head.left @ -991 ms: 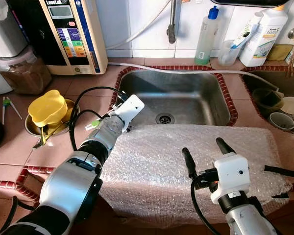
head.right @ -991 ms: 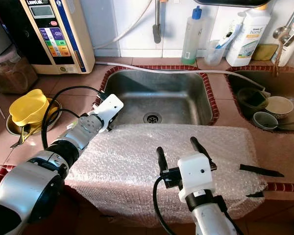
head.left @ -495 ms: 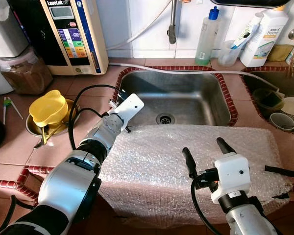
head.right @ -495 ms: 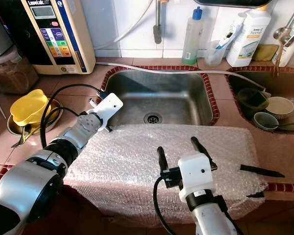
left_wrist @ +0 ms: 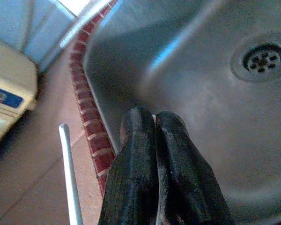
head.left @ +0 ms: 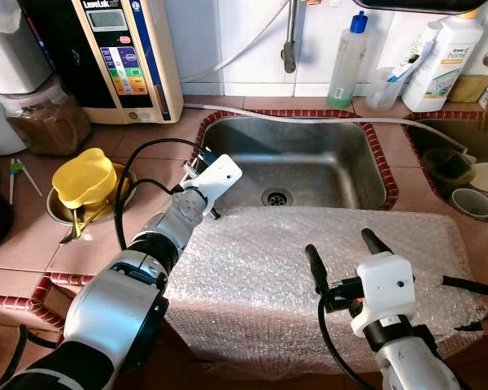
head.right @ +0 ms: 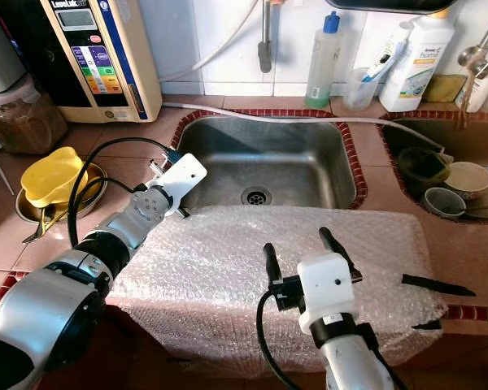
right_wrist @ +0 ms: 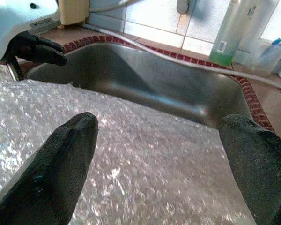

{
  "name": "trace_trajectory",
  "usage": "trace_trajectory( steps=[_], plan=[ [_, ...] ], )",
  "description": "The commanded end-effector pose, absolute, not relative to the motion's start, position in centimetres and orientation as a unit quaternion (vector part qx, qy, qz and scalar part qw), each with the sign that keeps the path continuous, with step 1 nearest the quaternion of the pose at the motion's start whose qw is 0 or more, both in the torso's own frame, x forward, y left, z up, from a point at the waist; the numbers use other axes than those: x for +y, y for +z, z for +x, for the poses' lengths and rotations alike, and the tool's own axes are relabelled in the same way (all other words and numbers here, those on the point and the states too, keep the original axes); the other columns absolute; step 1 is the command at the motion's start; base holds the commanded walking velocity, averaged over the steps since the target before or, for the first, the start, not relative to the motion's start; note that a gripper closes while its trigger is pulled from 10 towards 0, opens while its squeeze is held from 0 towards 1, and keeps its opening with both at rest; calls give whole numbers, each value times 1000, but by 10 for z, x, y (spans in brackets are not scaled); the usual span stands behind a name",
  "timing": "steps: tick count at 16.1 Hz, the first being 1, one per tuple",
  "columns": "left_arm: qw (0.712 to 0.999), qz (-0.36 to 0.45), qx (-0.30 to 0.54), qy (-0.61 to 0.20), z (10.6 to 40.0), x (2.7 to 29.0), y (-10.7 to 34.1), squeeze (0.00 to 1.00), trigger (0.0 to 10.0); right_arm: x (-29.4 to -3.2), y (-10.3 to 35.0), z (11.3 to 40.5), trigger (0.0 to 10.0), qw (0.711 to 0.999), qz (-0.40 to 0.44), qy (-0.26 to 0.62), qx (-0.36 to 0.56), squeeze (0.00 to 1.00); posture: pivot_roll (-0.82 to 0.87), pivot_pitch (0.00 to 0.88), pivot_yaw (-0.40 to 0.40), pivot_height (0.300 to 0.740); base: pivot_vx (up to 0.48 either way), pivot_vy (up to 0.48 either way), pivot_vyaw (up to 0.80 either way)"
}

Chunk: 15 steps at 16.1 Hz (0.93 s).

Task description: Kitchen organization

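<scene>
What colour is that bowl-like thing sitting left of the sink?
Yellow. The yellow container sits in a metal bowl on the counter, clearest in the left eye view.

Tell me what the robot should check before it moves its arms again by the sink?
1. Left gripper shut, holding a thin white stick: ok.
2. Right gripper open above the bubble wrap: ok.
3. Left gripper's fingers over the sink corner, apart from the drain: ok.
4. Bubble wrap lying flat across the counter edge: ok.
5. Yellow cup sitting in its bowl, away from both arms: ok.
6. What lies under the bubble wrap: cannot tell.

"home" on white bottle (head.left: 436,57)
</scene>
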<state>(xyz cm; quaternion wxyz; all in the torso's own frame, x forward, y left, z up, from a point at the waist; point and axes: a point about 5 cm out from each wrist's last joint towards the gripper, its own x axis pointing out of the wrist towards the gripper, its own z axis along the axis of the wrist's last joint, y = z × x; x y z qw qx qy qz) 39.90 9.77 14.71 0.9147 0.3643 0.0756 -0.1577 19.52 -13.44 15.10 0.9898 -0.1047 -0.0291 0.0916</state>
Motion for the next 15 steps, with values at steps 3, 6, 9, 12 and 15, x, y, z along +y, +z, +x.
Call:
trace_trajectory(
  steps=[3,6,9,12,15],
  plan=[
    [932,337,2,-134,401,100,162,0,0,-136,152,198,10000,990,-104,90,-36,0,-46,54,61,740,0,0,0],
    [949,260,-113,-137,398,93,187,0,0,-136,154,203,10000,989,-104,96,-44,0,-34,44,47,740,0,0,0],
    [948,212,-199,-128,394,91,207,0,0,-136,155,207,10000,988,-105,99,-49,0,-24,35,40,740,0,0,0],
    [950,149,-258,-94,388,100,222,0,0,-136,155,211,10000,988,-107,100,-55,0,-17,28,36,740,0,0,0],
    [950,90,-283,-98,382,99,228,0,0,-137,155,214,10000,987,-111,100,-59,0,-6,23,27,740,0,0,0]
  ],
)
